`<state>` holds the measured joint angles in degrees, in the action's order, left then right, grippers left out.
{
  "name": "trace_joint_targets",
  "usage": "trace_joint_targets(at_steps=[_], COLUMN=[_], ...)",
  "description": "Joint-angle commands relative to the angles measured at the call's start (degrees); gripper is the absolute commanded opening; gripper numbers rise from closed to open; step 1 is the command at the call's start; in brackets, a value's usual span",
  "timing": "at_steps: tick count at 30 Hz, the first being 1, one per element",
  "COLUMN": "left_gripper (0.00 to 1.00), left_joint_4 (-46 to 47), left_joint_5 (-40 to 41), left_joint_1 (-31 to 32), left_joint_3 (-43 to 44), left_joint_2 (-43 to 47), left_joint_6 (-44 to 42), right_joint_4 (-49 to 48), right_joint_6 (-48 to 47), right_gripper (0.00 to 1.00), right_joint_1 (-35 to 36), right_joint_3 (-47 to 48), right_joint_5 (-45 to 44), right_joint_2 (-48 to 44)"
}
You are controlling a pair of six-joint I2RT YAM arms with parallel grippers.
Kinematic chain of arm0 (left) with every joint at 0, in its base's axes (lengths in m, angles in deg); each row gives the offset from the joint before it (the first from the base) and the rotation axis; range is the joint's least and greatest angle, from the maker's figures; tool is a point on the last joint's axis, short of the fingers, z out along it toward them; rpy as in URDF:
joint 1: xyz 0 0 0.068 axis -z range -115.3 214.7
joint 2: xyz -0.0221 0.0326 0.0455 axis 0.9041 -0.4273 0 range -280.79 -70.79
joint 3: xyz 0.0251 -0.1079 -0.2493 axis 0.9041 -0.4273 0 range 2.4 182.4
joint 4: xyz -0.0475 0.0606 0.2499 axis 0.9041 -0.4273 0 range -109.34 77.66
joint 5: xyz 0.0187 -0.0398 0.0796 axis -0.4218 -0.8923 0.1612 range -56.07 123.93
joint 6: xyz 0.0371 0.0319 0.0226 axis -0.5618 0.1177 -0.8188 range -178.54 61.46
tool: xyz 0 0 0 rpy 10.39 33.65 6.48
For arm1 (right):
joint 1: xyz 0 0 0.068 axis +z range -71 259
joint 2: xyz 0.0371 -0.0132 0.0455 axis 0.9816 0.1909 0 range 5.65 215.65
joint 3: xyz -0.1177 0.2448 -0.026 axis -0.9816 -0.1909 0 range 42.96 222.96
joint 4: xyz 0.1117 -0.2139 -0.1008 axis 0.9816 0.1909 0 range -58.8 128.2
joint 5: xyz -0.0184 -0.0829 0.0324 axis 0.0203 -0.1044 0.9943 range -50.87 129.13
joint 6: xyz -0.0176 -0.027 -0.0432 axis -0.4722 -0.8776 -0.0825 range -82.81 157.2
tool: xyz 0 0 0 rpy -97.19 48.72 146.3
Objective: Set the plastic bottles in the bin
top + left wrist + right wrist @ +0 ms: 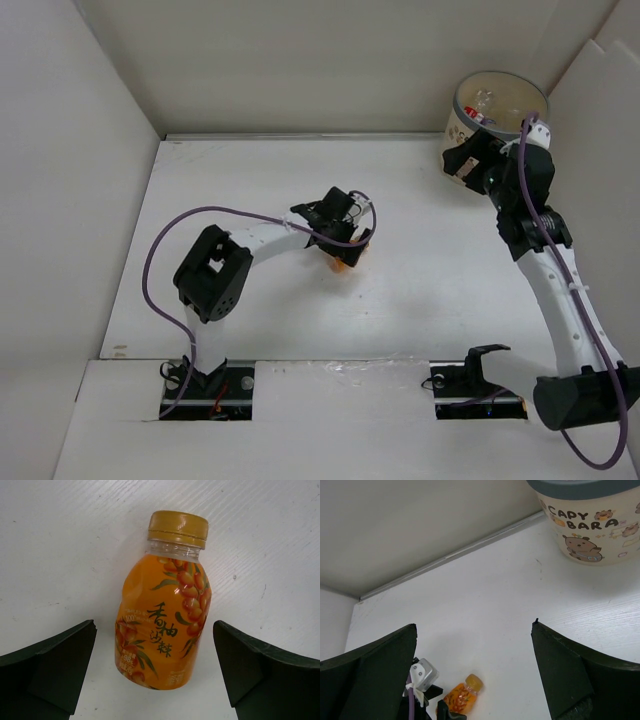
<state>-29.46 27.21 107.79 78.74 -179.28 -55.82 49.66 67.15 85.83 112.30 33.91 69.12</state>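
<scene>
Small orange plastic bottle with a gold cap [162,615] lying between the wide-open left fingers [55,665]
The bottle lies on its side near the centre of the white table [250,180], cap towards 12 o'clock in the left wrist view, with a bare gap on each side, so the left fingers grip nothing. The right fingers [580,670] are spread just as wide and hold nothing. They sit just beside the 7 o'clock side of the round cream paper bin with a grey-blue rim and capybara print [503,73], which stands at the table's 1 o'clock corner. Clear plastic and a red patch show inside it
</scene>
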Motion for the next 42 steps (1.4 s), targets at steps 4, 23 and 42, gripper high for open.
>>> trace_joint_targets(at_steps=[4, 23, 42], left_gripper=[1.0, 0.0, 0.0], left_joint_4=[0.34, 5.79, 26.96], left_joint_5=[1.97, 0.12, -17.62], left_joint_1=[1.03, 1.56, 1.56], left_joint_3=[-0.75, -5.76, 6.19], left_joint_2=[0.57, 3.45, 19.28], left_joint_6=[0.97, 6.51, 14.23], right_joint_4=[-1.93, 6.68, -34.01], right_joint_6=[-1.21, -3.85, 11.79], right_gripper=[1.0, 1.0, 1.0], right_joint_1=[1.08, 0.11, 2.4], right_joint_3=[-0.78, 9.58, -6.41], right_joint_5=[2.93, 11.16, 45.55], right_joint_2=[-2.81, -7.66, 4.74])
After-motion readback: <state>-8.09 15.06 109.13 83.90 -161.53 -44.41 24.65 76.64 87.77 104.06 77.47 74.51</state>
